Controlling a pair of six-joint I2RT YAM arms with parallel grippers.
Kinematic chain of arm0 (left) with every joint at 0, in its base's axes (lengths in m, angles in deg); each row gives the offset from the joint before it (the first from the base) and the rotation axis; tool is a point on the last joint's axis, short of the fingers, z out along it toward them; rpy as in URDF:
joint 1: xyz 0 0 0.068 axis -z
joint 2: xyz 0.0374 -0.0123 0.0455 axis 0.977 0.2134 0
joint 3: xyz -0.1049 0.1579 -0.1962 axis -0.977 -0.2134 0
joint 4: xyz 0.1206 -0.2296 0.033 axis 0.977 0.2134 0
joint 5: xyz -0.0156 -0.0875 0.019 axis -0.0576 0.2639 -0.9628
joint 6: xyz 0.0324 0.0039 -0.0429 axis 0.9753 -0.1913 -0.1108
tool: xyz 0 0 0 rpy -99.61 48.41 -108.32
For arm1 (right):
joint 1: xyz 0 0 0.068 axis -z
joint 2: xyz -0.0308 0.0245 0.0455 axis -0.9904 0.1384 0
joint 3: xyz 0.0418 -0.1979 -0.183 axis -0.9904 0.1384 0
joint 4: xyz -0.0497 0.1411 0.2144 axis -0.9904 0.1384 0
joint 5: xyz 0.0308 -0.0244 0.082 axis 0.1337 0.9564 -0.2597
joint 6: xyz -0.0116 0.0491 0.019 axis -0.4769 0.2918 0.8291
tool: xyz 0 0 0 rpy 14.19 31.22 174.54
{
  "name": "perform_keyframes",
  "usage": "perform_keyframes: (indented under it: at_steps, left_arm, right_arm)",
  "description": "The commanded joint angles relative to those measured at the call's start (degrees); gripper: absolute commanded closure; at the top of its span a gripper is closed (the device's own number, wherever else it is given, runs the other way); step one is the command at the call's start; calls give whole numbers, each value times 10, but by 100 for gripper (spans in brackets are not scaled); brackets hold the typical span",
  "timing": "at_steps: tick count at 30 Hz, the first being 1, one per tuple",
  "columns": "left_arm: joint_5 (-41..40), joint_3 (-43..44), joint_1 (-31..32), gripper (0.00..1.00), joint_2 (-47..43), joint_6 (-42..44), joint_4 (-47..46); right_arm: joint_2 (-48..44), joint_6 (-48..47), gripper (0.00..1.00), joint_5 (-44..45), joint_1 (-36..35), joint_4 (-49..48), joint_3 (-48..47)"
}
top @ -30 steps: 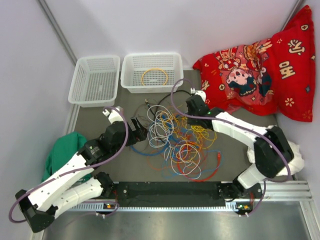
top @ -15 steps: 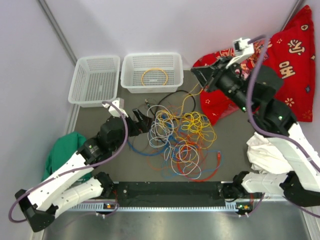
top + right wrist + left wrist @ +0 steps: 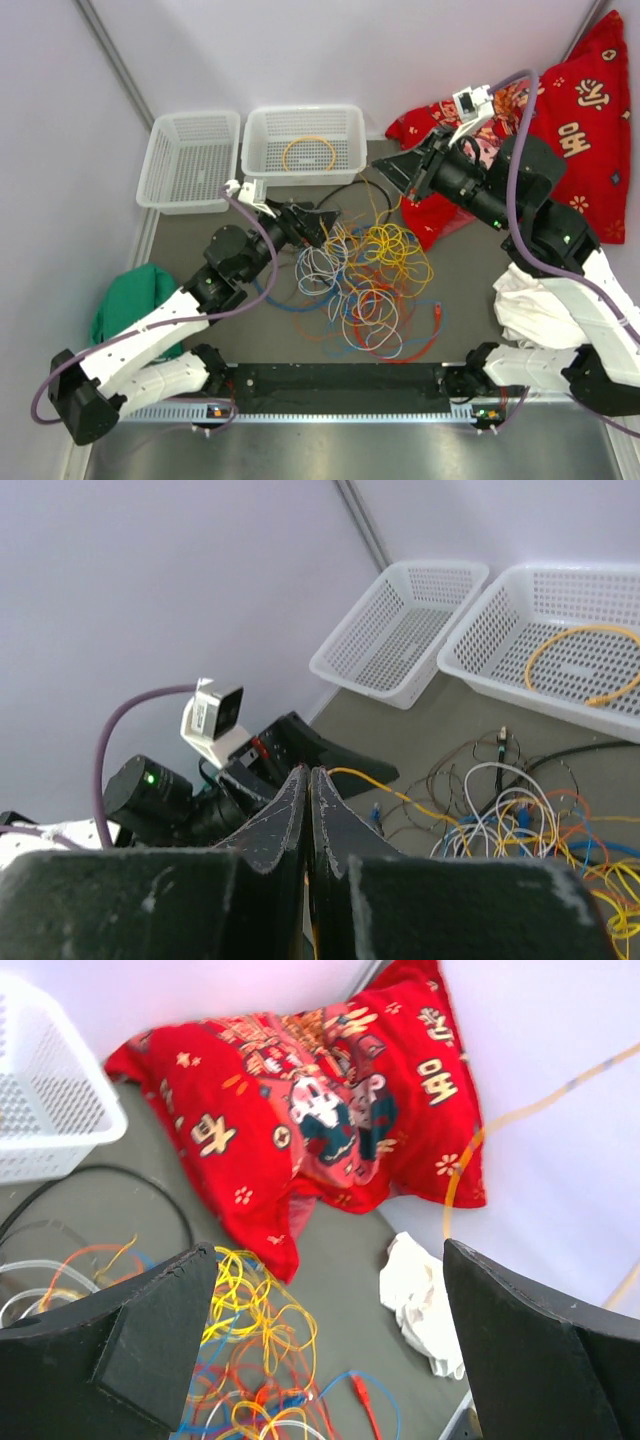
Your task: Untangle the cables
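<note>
The cables point(image 3: 360, 285) lie in a tangled heap of yellow, orange, red, blue, white and black loops on the grey table. My right gripper point(image 3: 390, 165) hangs raised above the heap's far side, shut on a yellow cable point(image 3: 420, 798) that runs taut from its tips point(image 3: 309, 773) down to the yellow loops point(image 3: 395, 245). My left gripper point(image 3: 320, 220) is at the heap's left edge, open, with nothing between its fingers point(image 3: 150, 1340). Through that gap point(image 3: 328, 1252) I see yellow loops point(image 3: 250, 1305), a blue cable and a red plug point(image 3: 362, 1396).
Two white baskets stand at the back: the left one point(image 3: 190, 160) and the right one point(image 3: 258, 150), which holds a coiled yellow cable point(image 3: 308, 152). A red printed cushion point(image 3: 560, 130) fills the back right. A white cloth point(image 3: 525, 300) lies right, a green cloth point(image 3: 125, 305) left.
My right arm has risen from the table and swung back, pulling the yellow cable up out of the heap. My left gripper has moved right to the heap's edge and opened fully.
</note>
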Motion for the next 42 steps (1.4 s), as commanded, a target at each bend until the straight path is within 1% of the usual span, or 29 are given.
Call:
perform_keyframes:
  at_steps: [1,4,7,8,9,10,11,12,13,14,15,16,18,19,21,24,27,28,29,32,33,35,37,39,40,42]
  left_arm:
    - [39,9,0,1,11,19,-107]
    - [29,10,0,1,17,23,-95]
    - [-47,12,0,1,12,27,-33]
    - [-92,21,-1,1,12,24,-12]
    - [-122,29,-1,1,10,23,53]
    - [-151,40,-1,1,11,14,93]
    - [-224,65,-1,1,13,4,135]
    - [-264,78,-1,1,18,-8,244]
    - [-302,90,-1,1,29,-45,290]
    - [-372,108,-5,1,34,-74,347]
    - [-388,116,-12,1,40,-105,397]
    - [-391,123,-30,1,48,-158,476]
    - [-373,121,-49,1,52,-199,527]
    - [-362,109,-66,1,50,-228,561]
    - [-322,91,-77,1,41,-247,575]
    - [-281,46,-85,1,17,-264,566]
    - [-247,10,-85,2,-10,-256,538]
    - [-245,-1,-85,2,-17,-257,535]
    - [-242,-7,-85,2,-24,-260,533]
    - [-230,-21,-85,3,-43,-267,534]
    - [-227,-25,-85,4,-50,-269,534]
    - [-211,-38,-85,4,-54,-270,533]
    - [-199,-49,-85,4,-54,-268,538]
    - [-185,-53,-85,5,-47,-265,543]
    - [-183,-53,-85,5,-44,-262,544]
    - [-186,-46,-85,5,-33,-251,546]
  right_arm:
    - [-40,16,100,-12,-1,-2,31]
    - [-58,15,100,-1,-1,2,59]
    - [-74,10,100,5,-1,2,87]
    - [-79,7,100,5,-1,2,95]
    - [-81,2,100,33,-1,2,110]
    - [-83,-7,100,45,-1,5,117]
    - [-82,-14,100,58,-1,5,122]
    - [-79,-21,100,83,-1,5,130]
    - [-64,-28,100,97,-1,9,130]
    - [-53,-32,100,112,1,6,123]
    - [-39,-38,100,114,4,-1,119]
    - [-13,-43,100,116,8,-7,112]
    - [20,-41,100,94,29,-28,75]
    - [55,-43,100,88,35,-37,62]
    - [92,-50,100,78,49,-58,8]
    - [183,-52,100,60,72,-63,-77]
    - [268,-55,100,57,93,-60,-160]
    - [287,-53,100,55,100,-59,-178]
    - [328,-52,100,55,106,-60,-213]
    - [383,-45,100,47,129,-68,-279]
    - [413,-39,100,44,142,-89,-289]
    - [437,-29,100,31,154,-123,-299]
    - [475,-7,100,13,172,-181,-306]
    - [506,29,100,8,184,-216,-318]
    - [542,42,100,-4,194,-243,-339]
    - [579,65,100,-11,199,-262,-370]
